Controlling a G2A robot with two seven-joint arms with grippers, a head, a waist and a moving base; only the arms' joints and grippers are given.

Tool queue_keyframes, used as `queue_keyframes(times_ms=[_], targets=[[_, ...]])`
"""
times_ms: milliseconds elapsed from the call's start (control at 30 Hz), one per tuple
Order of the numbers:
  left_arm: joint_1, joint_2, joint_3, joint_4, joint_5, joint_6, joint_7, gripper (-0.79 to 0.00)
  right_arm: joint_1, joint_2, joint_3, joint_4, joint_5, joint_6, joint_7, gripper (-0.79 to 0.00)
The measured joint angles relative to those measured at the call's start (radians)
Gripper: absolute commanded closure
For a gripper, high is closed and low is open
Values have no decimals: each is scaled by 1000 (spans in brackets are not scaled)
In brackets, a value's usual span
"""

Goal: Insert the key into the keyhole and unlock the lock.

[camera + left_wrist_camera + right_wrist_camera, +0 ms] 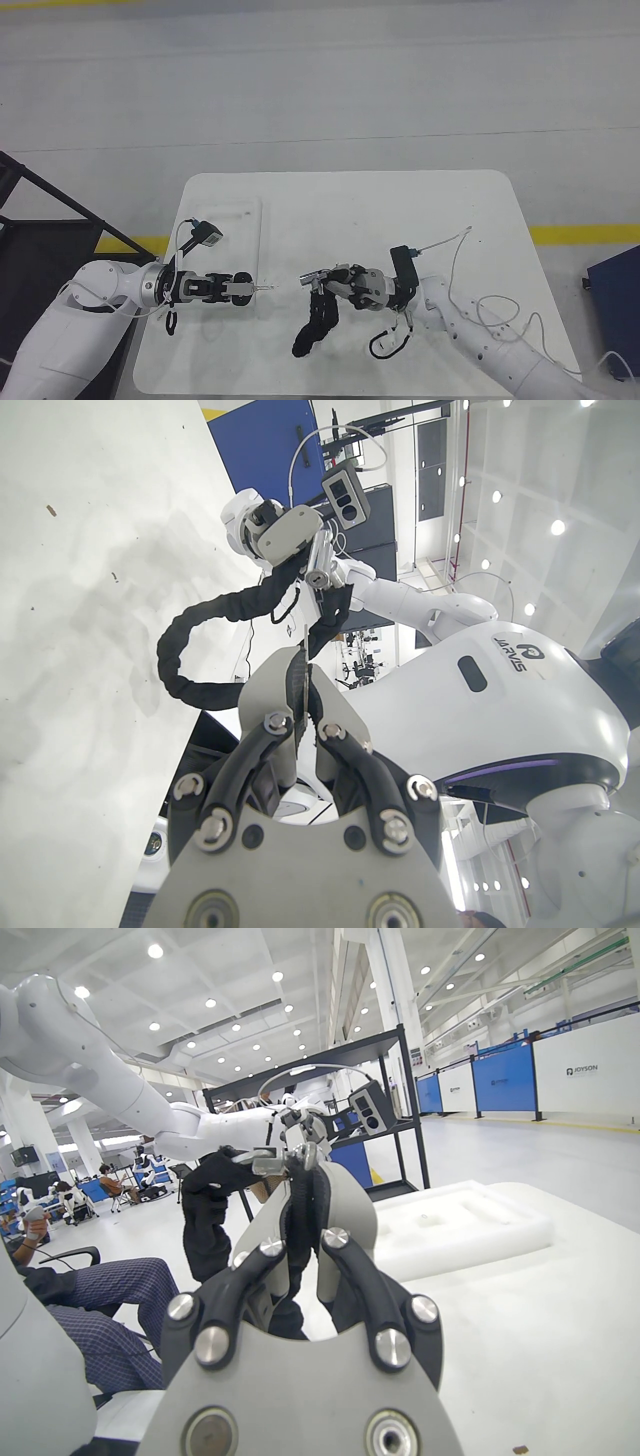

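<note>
Over the near edge of the white foam tray [215, 215], at the corner closest to the middle of the table [400, 220], the left gripper [247, 289] is clenched on the key [263, 289]. Its two fingers are pressed together with the key's flat head pinched between the pads. The thin blade sticks out past the fingertips, pointing away from the tray.

Farther from the tray along that same line, the right gripper [328, 279] is also clamped tight, grasping the lock [311, 277]. Its fingers close on the black fabric sleeve at the lock's neck, and the silver body juts out beyond the fingertips toward the tray. The two grippers face each other above the table, both held off its surface. The key tip and the lock are near but apart, with a clear gap between them.

From the left wrist, the round keyhole [316, 578] at the end of the silver cylinder faces the key blade. The lock's black sleeved cable [318, 322] droops from the right gripper in a curve toward the table, on the side of the table's near edge. I cannot tell whether its end touches the surface.

The tray lies flat on the table. Its shallow rectangular cut-outs [480, 1208] show bare white foam, and a small mark in one of them is too small to make out.
</note>
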Motion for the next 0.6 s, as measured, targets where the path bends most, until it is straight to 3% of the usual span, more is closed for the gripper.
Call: queue_keyframes(times_ms=[600], targets=[[0,0,0,0,0,0,0,0,-14,6,1,-1,23,0,0,0]])
